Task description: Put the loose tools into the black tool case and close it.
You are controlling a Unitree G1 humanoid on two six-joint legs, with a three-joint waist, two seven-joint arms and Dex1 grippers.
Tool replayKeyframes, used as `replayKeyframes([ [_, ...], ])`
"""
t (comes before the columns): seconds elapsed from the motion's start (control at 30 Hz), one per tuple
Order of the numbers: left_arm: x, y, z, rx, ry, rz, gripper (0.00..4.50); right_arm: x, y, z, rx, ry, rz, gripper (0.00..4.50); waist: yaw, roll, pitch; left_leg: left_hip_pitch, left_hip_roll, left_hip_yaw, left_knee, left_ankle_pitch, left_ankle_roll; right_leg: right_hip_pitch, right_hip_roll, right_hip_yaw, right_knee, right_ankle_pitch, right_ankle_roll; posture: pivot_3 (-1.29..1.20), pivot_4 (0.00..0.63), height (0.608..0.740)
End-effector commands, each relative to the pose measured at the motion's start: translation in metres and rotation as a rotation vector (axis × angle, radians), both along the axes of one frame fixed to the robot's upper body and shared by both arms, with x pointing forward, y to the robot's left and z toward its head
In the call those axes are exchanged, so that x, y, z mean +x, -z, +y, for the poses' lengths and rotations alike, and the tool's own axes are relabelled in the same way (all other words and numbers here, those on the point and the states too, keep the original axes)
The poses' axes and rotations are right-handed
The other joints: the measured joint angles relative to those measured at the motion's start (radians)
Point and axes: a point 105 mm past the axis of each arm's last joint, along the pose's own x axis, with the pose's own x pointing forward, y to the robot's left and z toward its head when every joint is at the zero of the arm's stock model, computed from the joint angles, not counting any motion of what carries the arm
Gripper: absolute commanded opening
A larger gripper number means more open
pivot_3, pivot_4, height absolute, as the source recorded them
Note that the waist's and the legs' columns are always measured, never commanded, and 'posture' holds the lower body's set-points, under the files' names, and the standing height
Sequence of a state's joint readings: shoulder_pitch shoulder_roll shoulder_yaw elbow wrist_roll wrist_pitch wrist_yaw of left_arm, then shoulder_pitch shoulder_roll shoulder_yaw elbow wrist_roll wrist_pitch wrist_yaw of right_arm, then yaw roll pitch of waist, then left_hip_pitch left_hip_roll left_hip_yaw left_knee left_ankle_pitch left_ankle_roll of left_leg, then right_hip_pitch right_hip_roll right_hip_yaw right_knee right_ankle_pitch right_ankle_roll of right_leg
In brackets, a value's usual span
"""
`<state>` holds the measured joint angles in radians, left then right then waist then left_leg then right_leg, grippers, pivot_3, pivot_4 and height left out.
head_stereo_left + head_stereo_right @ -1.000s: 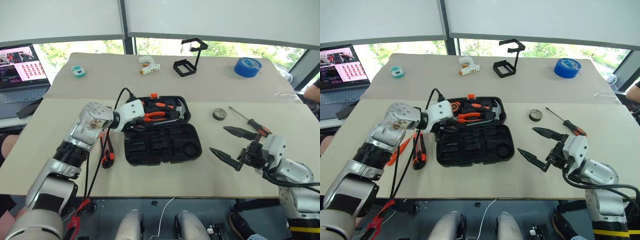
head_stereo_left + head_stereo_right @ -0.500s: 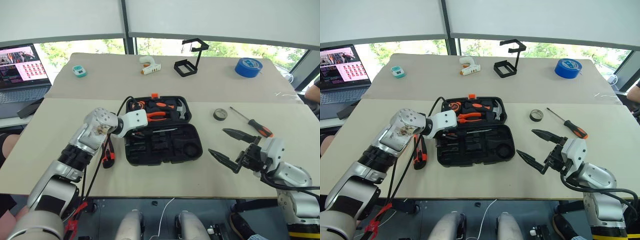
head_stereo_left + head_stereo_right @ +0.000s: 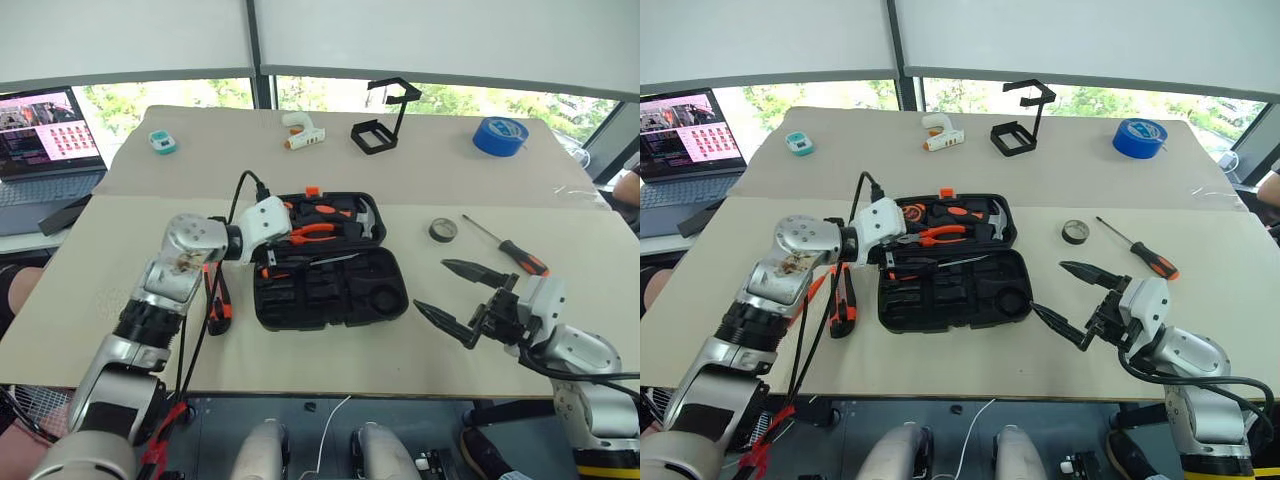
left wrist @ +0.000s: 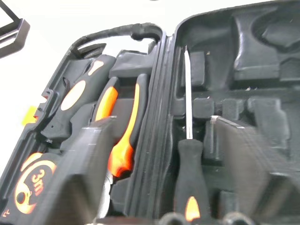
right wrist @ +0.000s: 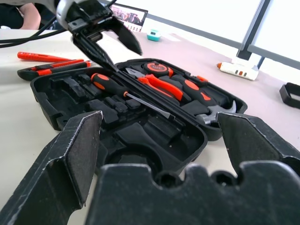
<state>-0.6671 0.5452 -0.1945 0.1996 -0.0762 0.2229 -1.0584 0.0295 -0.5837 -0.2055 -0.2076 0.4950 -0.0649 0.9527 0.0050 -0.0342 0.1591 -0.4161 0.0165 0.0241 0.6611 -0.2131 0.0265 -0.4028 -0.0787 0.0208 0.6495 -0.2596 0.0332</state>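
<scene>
The black tool case point(image 3: 345, 295) lies open in the middle of the table, with pliers, a hammer and a tape measure in its far half. A screwdriver point(image 4: 188, 164) with a black-and-orange handle rests in the near half, along the hinge. My left gripper point(image 3: 268, 258) hovers over the case's left end, open, fingers either side of that handle without touching it. Left of the case lie a utility knife point(image 3: 842, 303) and a thin orange tool point(image 3: 810, 290). Right of it sit a small dark tape roll point(image 3: 441, 229) and another screwdriver point(image 3: 512, 246). My right gripper point(image 3: 433, 286) is open and empty beside the case's right end.
At the back of the table are a white glue gun point(image 3: 300, 133), a black wire stand point(image 3: 385, 120), a big blue tape roll point(image 3: 500, 135) and a small teal device point(image 3: 161, 141). A laptop point(image 3: 45, 140) stands at the far left. A black cable trails from my left wrist.
My left gripper's fingers have spread apart, and the screwdriver now lies free in the case's near half. The right arm has kept still.
</scene>
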Motion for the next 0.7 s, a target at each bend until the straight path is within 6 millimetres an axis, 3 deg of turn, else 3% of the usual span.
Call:
replayKeyframes([
  [0.03, 0.003, -0.008, 0.002, -0.088, -0.052, -0.026, 1.77, -0.004, -0.009, 0.003, 0.017, -0.011, -0.036, 4.5, 0.002, 0.0, 0.0, 0.0, 0.0, 0.0, 0.0, 0.0, 0.0, 0.0, 0.0, 0.0, 0.0, 0.0, 0.0, 0.0, 0.15, 0.74],
  [0.2, 0.005, 0.022, -0.007, -0.046, -0.084, 0.018, 0.04, -0.003, -0.008, 0.003, 0.019, -0.013, -0.029, 4.5, 0.008, 0.0, 0.0, 0.0, -0.001, 0.0, 0.0, 0.0, 0.0, 0.001, -0.001, 0.0, 0.0, 0.0, 0.0, 0.0, 0.15, 0.74],
  [0.37, 0.005, 0.05, -0.011, 0.013, -0.113, 0.077, 0.04, -0.003, -0.008, 0.003, 0.02, -0.01, -0.028, 4.5, 0.007, 0.001, 0.0, 0.001, -0.001, 0.0, 0.0, 0.0, 0.0, 0.001, 0.0, 0.0, 0.0, 0.0, 0.0, 0.0, 0.15, 0.74],
  [0.7, -0.003, 0.075, -0.015, 0.05, -0.077, 0.178, 0.04, -0.003, -0.004, 0.001, 0.033, 0.024, -0.003, 4.5, 0.007, 0.004, -0.003, 0.012, -0.001, -0.001, 0.0, -0.001, 0.001, 0.014, -0.001, -0.002, -0.003, 0.0, 0.001, 0.0, 0.15, 0.74],
])
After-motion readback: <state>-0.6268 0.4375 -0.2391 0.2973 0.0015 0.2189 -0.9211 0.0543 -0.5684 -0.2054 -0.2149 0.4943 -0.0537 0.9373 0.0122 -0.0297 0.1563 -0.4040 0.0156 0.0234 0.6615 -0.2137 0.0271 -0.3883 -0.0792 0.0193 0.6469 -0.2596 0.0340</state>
